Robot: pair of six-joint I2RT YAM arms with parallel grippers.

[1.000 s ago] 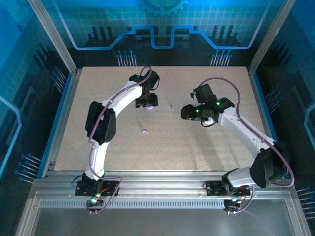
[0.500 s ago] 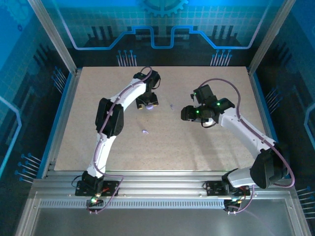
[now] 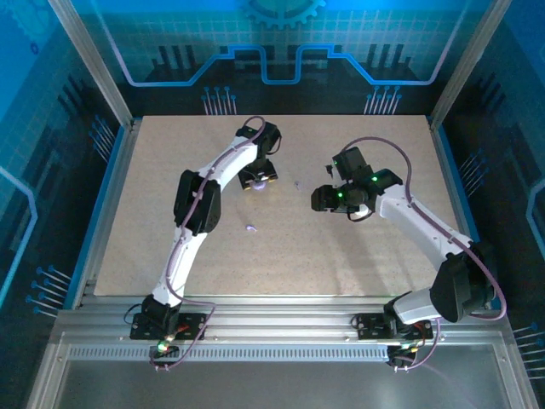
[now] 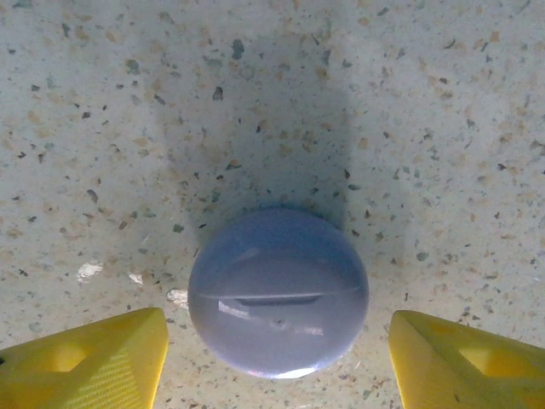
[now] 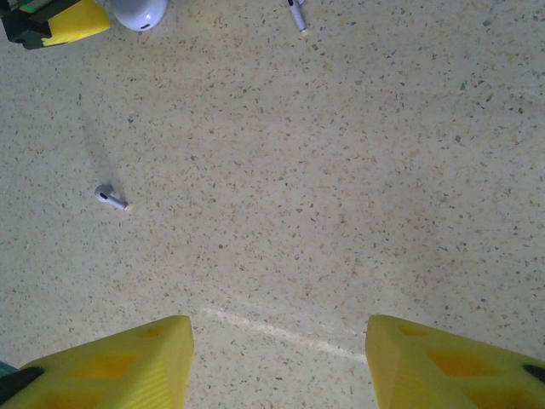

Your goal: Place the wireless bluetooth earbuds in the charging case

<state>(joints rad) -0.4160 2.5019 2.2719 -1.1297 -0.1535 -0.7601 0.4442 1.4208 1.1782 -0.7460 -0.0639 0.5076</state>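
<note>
On the speckled tabletop the left gripper, jaws parted, flanked the likely light, slippery charging case, best pinched across its middle; the right gripper gaped empty.

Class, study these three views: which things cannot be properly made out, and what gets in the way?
- Top view: the nearer earbud and farther earbud are specks, too small to tell which way they lie.
- Top view: the charging case is largely covered by the left hand.
- Right wrist view: the case and the farther earbud are cut off by the top edge.
- Left wrist view: the case's closed shell hides its inside.
</note>
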